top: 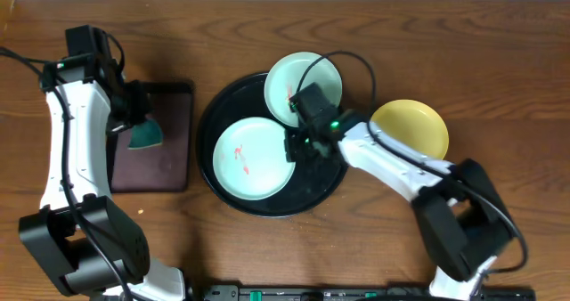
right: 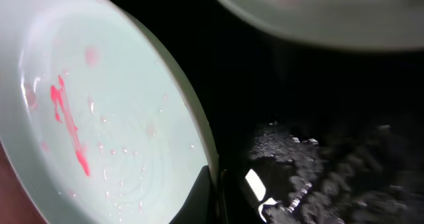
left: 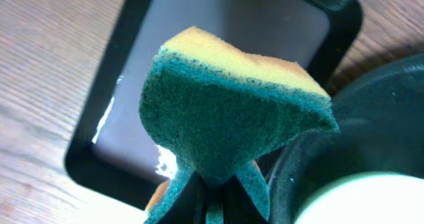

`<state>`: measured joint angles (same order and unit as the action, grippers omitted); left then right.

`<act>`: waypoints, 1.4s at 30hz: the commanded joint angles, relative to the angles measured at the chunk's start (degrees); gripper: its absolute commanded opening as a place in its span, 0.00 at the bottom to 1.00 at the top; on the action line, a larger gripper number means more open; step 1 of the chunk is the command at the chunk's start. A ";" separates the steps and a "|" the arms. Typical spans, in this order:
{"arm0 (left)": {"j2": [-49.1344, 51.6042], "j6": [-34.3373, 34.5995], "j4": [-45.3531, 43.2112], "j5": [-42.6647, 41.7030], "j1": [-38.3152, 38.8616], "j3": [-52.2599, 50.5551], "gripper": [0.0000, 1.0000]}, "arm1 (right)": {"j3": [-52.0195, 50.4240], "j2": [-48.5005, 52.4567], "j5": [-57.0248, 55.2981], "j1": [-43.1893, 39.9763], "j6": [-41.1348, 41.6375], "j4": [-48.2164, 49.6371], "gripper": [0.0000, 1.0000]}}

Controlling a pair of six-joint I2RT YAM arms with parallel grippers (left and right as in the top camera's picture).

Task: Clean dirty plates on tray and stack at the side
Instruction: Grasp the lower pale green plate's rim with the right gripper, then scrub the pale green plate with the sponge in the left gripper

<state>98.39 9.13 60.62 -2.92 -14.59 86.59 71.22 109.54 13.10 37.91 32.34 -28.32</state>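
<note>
The right fingers point(right: 200, 201), pressed together, pinch the rim of a red-smeared blue-green plate point(top: 249, 158) on the black tray point(top: 207, 127), centre frame. At upper left, the left fingers point(left: 189, 204) clamp a sponge point(left: 225, 111) over the maroon tray point(top: 174, 150). A second plate point(top: 307, 77) shares the black tray. A yellow plate point(top: 411, 127) lies on the table point(top: 356, 248) at right.

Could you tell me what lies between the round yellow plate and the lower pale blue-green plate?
In the overhead view: the right hand, shut on the rim of the lower pale blue-green plate, and its white forearm.
</note>
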 commanded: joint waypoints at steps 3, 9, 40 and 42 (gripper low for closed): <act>-0.24 2.97 -0.09 -1.16 5.31 -0.44 0.07 | 0.81 5.03 0.85 0.09 6.43 0.24 0.01; -0.22 5.62 -0.24 -1.22 12.57 -0.57 0.08 | 0.81 5.57 0.85 -0.09 6.40 0.28 0.01; 6.23 16.06 -14.05 -8.35 29.40 -21.07 0.07 | 0.81 5.57 0.85 -0.09 6.16 0.28 0.01; 6.23 16.06 -16.11 -9.60 30.51 -22.29 0.07 | 0.81 5.57 0.85 -0.09 6.16 0.28 0.01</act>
<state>104.47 24.27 45.36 -8.62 13.78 67.29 71.31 114.17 14.35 37.91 37.54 -27.99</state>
